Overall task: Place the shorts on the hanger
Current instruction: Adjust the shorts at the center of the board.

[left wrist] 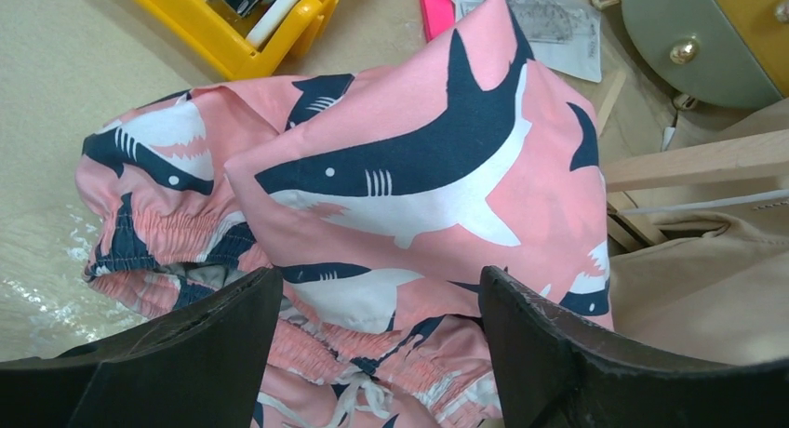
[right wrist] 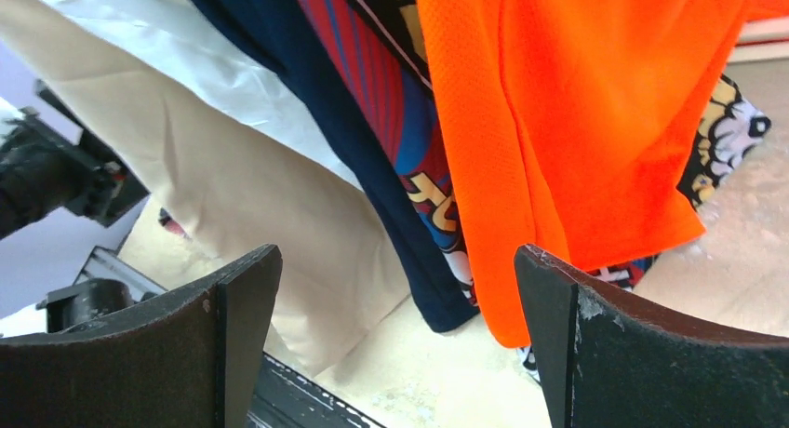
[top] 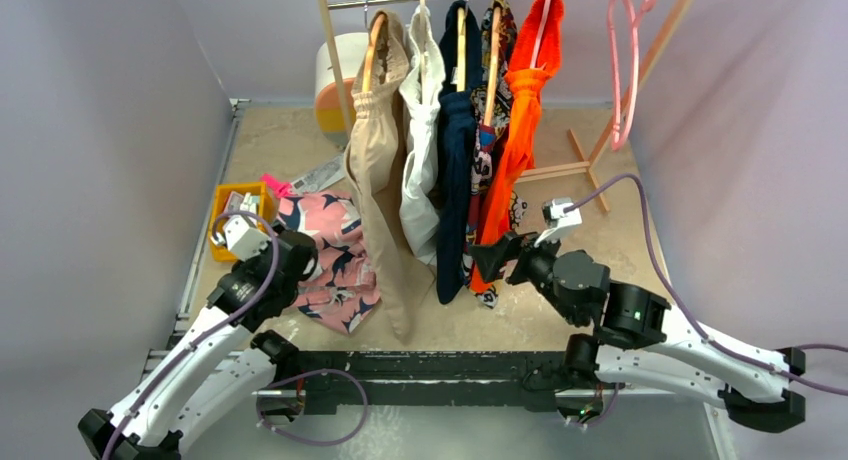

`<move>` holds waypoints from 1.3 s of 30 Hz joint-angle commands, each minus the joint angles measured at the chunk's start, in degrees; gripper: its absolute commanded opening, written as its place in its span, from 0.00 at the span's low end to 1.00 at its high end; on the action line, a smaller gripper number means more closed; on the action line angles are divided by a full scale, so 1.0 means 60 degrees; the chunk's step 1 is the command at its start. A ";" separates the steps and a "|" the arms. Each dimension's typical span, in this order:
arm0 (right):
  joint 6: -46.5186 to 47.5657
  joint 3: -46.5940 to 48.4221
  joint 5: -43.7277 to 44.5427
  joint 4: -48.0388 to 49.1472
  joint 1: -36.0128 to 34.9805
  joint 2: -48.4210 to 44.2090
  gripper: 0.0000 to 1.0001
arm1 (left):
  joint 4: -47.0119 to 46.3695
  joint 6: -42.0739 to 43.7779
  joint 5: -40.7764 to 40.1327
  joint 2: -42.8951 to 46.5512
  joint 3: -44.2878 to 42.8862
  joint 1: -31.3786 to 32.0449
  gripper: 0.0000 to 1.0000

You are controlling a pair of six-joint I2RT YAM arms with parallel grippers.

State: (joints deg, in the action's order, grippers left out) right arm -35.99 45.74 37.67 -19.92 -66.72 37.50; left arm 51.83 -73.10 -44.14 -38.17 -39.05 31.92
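On the table [top: 450, 325], shorts [top: 335, 265] lie unhung; my left gripper [left wrist: 377, 288] straddles them wide, probably not gripping; right gripper [right wrist: 398, 260] wide, empty; hanger [top: 614, 80] bare.

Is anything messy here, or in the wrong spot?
Yes. The shorts lie crumpled on the table, left of the rack, while the other clothes hang up. One pink hanger dangles bare at the rack's right end.

No readable text anywhere. Yellow lettering on dark patterned garment [right wrist: 425, 195] partly hidden, not legible.
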 commanded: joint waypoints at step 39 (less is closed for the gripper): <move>0.3204 0.1185 -0.6118 0.2973 -0.0042 0.2334 0.91 | 0.0731 0.1110 -0.0484 0.0704 -0.2186 -0.0472 0.00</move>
State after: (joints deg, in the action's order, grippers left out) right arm -20.21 48.45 2.98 -3.05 -66.74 49.58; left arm 50.46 -69.49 -43.79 -35.97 -46.02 29.32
